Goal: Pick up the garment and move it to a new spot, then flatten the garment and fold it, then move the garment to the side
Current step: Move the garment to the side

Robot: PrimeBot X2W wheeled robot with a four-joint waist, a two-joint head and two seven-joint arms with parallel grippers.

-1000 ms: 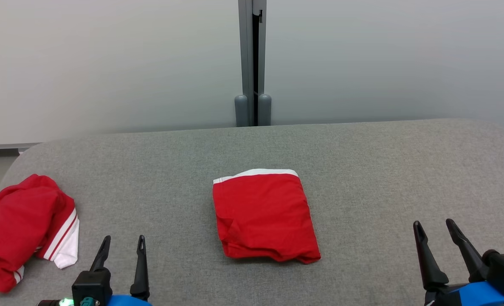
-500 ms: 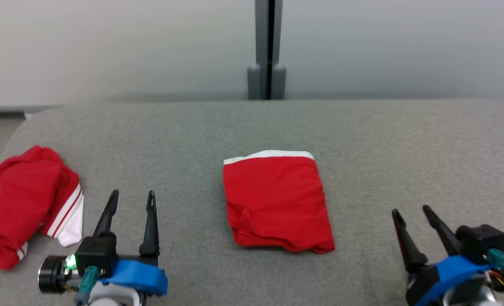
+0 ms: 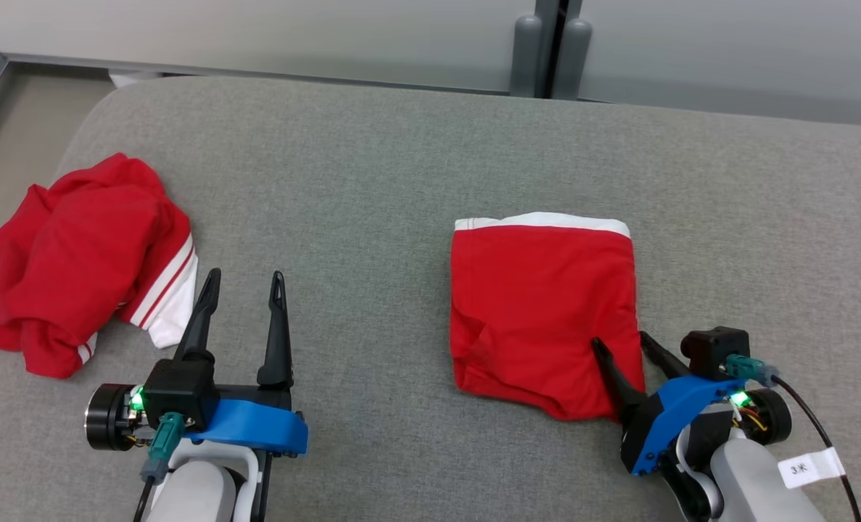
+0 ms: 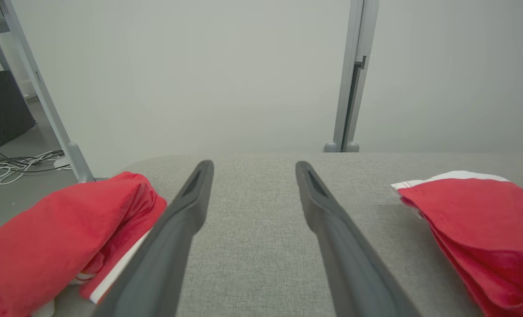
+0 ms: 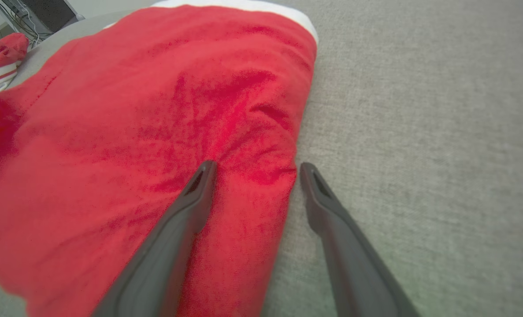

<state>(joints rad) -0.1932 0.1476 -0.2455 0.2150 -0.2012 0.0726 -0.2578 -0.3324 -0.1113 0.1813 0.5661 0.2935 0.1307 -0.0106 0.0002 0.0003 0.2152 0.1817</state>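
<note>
Folding looks finished to us: the red garment [image 3: 542, 304] lies as a neat rectangle, white band at its far edge, near the middle of the grey counter [image 3: 372, 159]. Our right hand [image 3: 620, 338] has its fingers apart, straddling the garment's near right edge and gripping nothing. Our left hand [image 3: 246, 274], fingers also apart, hovers over bare counter beside a second, crumpled red garment [image 3: 82, 254]. We judge that moving the folded piece aside is what remains.

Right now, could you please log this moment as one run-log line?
stage: pre-grasp | right gripper: jaws open, astride right edge of folded garment | left gripper: jaws open, empty, above table | crumpled garment: far left
</note>
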